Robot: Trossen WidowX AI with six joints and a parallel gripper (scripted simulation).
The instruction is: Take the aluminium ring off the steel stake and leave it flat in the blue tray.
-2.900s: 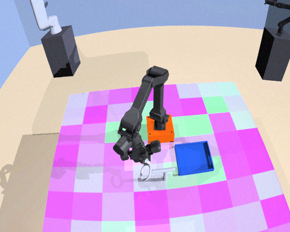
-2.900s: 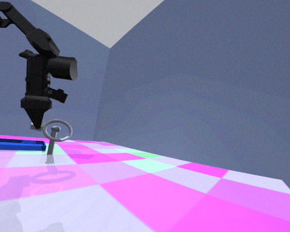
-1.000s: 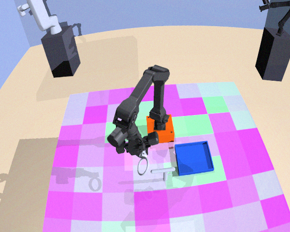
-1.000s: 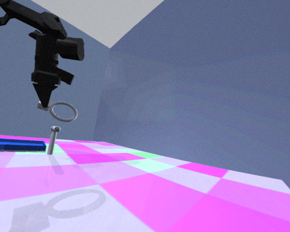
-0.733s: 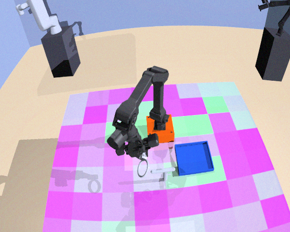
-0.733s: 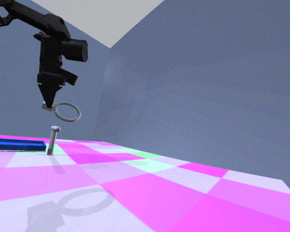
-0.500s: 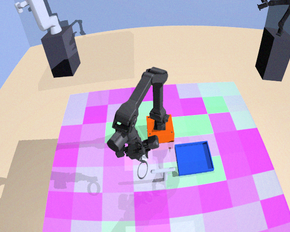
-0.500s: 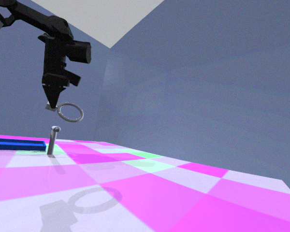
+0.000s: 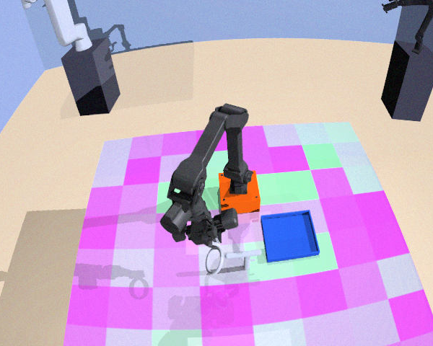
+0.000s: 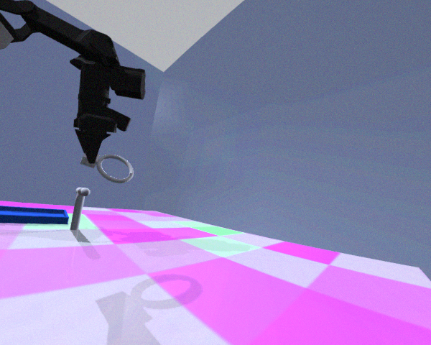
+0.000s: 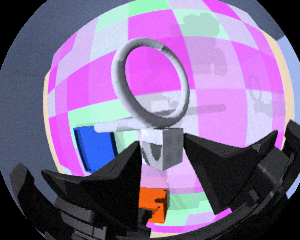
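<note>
One end effector [image 9: 215, 240] [image 10: 92, 162] [image 11: 161, 142] pinches the ring's tab [image 10: 86, 162] [image 11: 163, 148], which its fingers partly hide in the exterior view.

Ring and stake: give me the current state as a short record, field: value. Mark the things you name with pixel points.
gripper [image 9: 214, 240] [image 10: 91, 162] [image 11: 161, 142]: shut on the tab [image 10: 85, 161] [image 11: 162, 149]
ring [image 9: 206, 260] [image 10: 131, 172] [image 11: 119, 82]: off the stake, raised in the air, tilted
stake [image 9: 246, 262] [image 10: 77, 213]: upright
cross-bar [image 9: 242, 254] [image 10: 82, 191] [image 11: 107, 127]: at the stake's top, nothing hung on it
tray [image 9: 289, 238] [image 10: 30, 215] [image 11: 95, 150]: blue, beside the stake, no ring inside
remaining: lay ring flat in tray, release, withdraw
</note>
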